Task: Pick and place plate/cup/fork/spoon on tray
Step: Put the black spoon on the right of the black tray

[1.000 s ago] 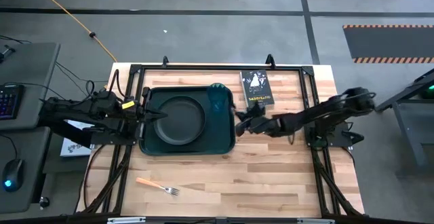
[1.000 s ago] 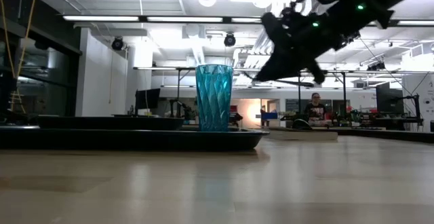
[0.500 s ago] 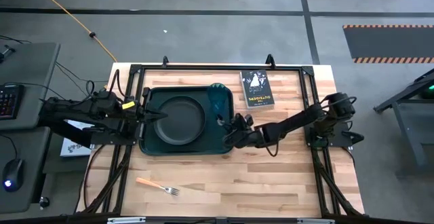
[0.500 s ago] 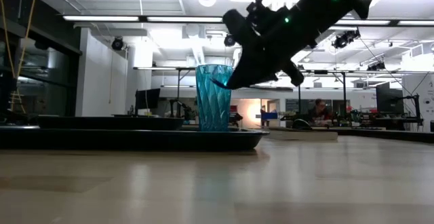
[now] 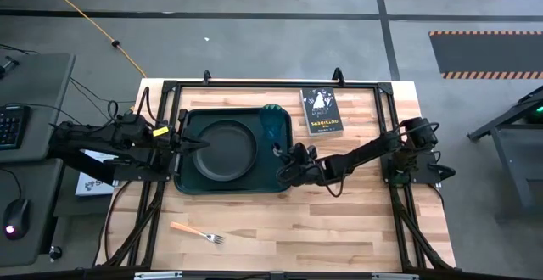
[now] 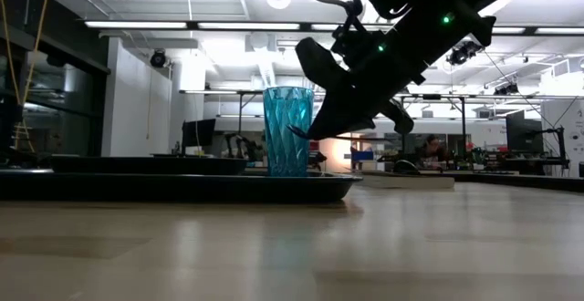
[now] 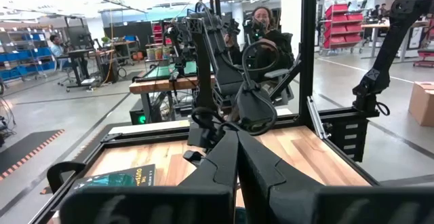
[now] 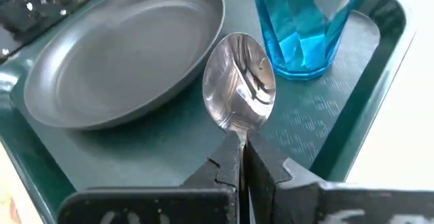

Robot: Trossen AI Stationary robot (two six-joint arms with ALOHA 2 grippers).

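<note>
Hovering above the tray (image 5: 188,182), the right gripper (image 8: 239,157) pinches the spoon (image 8: 239,91) between plate (image 8: 115,54) and cup (image 8: 305,20); left gripper (image 7: 236,157) seemingly closed.

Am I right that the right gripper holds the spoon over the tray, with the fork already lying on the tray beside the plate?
Not quite. The fork lies on the bare table, well off the tray, as the high view shows. The right gripper does hold the spoon over the tray, next to the plate.
</note>
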